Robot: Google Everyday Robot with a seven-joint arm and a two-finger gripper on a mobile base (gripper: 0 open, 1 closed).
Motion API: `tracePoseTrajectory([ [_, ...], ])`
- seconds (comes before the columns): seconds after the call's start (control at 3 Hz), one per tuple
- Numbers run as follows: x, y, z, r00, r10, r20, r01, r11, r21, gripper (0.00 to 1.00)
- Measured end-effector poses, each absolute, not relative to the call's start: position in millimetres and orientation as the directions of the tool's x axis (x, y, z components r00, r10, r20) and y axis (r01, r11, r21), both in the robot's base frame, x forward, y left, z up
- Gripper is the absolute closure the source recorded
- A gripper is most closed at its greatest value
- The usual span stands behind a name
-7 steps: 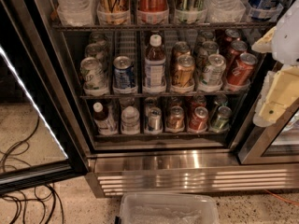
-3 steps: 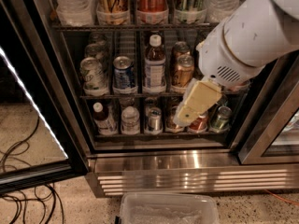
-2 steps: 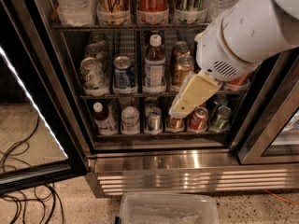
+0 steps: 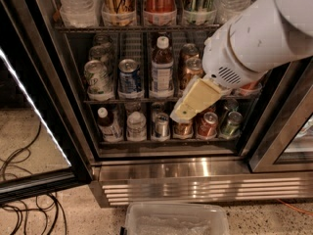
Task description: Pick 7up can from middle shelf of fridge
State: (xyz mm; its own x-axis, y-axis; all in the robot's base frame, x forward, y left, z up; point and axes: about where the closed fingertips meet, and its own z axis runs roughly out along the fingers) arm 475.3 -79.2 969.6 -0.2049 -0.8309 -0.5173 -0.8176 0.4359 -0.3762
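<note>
The fridge (image 4: 171, 168) stands with its door open and its racks in view. The 7up can (image 4: 96, 77), silvery-white with green marks, stands at the left end of the middle shelf (image 4: 127, 101). A blue can (image 4: 129, 76) is right beside it, then a bottle (image 4: 161, 67) and a gold-brown can (image 4: 191, 66). My gripper (image 4: 185, 111), cream-coloured on a white arm (image 4: 254, 38), hangs in front of the middle shelf's right half. It points down-left and is well to the right of the 7up can. The arm hides the shelf's right end.
Tall bottles and cans fill the top rack (image 4: 137, 26). Small cans and bottles line the bottom rack (image 4: 166, 140). The open glass door (image 4: 29, 116) is at left, with cables (image 4: 24, 195) on the floor. A clear plastic bin (image 4: 176, 220) sits below the base grille.
The arm swung in from the right edge to in front of the fridge. Over the last second the gripper stayed at about the same height and shifted slightly left.
</note>
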Motion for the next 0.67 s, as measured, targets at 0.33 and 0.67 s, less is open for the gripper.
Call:
tracePoseTrajectory([
  [0.33,486,-48,957,-0.253,-0.736,-0.628,-0.793,0.530,-0.302,0.00],
  [0.67,505,-1,956,-0.259,-0.615,-0.745,-0.773,0.595,-0.222,0.00],
])
